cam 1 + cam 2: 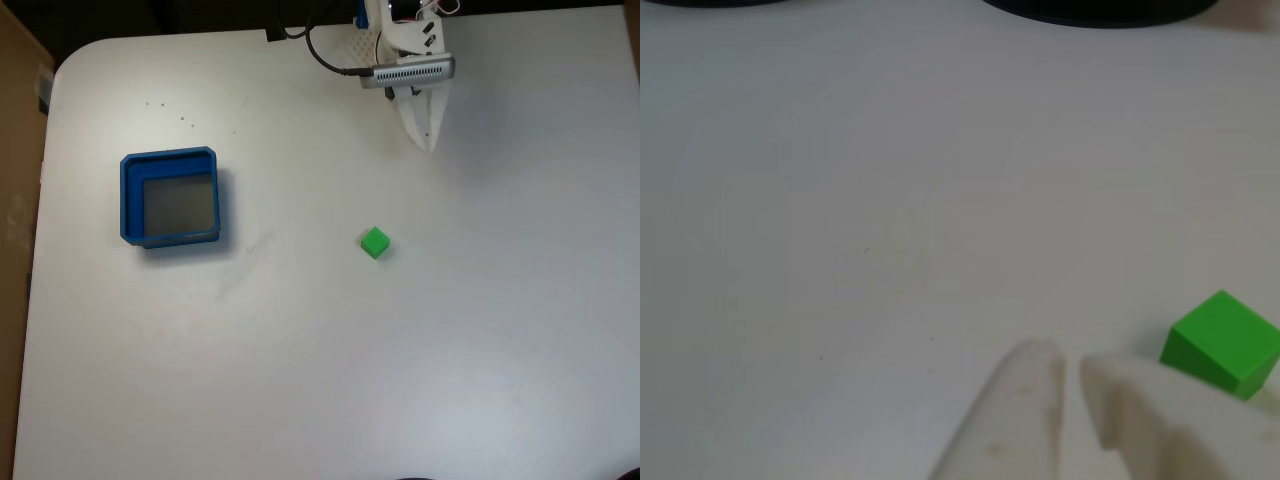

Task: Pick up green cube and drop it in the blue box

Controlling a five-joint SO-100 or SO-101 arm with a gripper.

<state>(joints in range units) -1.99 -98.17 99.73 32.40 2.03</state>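
Hand seemingly near-closed, empty, near green cube, apart from blue box.

Your claw sits at bench far edge in fixed view, tips nearly together, narrow slit between them in other view. Bare bench between claw and green cube; nothing stands in that lane. Cube alone, open bench on every side. Blue box well apart to left in fixed view, clear stretch between it and cube. Box walls raised, grey floor unoccupied. Black cable confined behind claw at top edge.
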